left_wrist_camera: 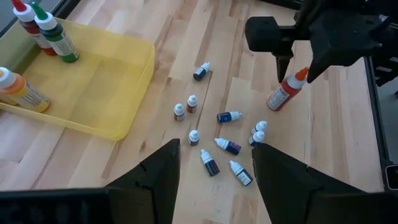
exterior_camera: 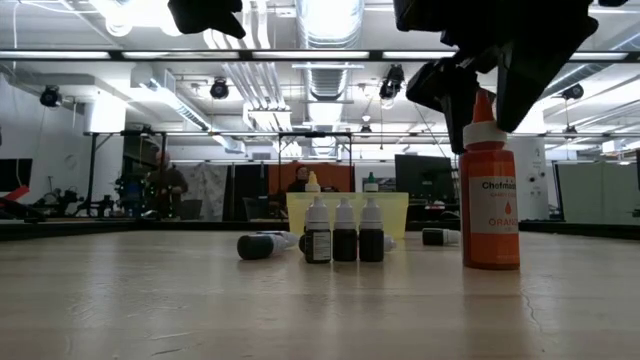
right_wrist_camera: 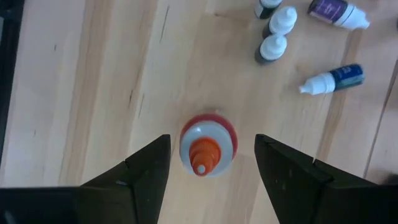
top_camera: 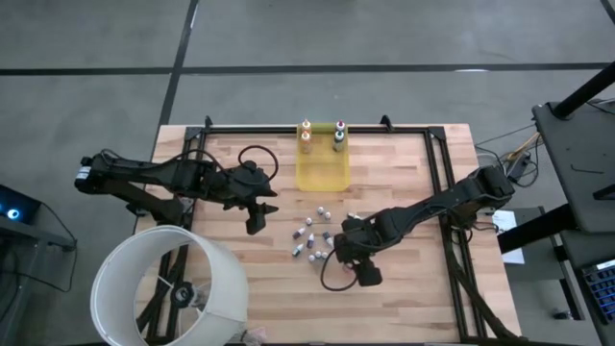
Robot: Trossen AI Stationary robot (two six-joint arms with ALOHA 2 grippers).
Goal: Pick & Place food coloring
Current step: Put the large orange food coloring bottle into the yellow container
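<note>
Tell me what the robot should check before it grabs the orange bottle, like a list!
1. Right gripper open: ok, its fingers stand apart on either side of the orange bottle.
2. Gripper lined up: ok, the orange tip sits about midway between the fingers in the right wrist view.
3. Bottle upright: ok, the low view shows it standing on the table.
4. Room around it: ok, the small bottles are off to one side, not touching it.
5. Yellow tray has space: ok, four bottles stand at its far end and the rest is bare.
6. Left gripper out of the way: ok, open and hovering apart from the right arm.
</note>
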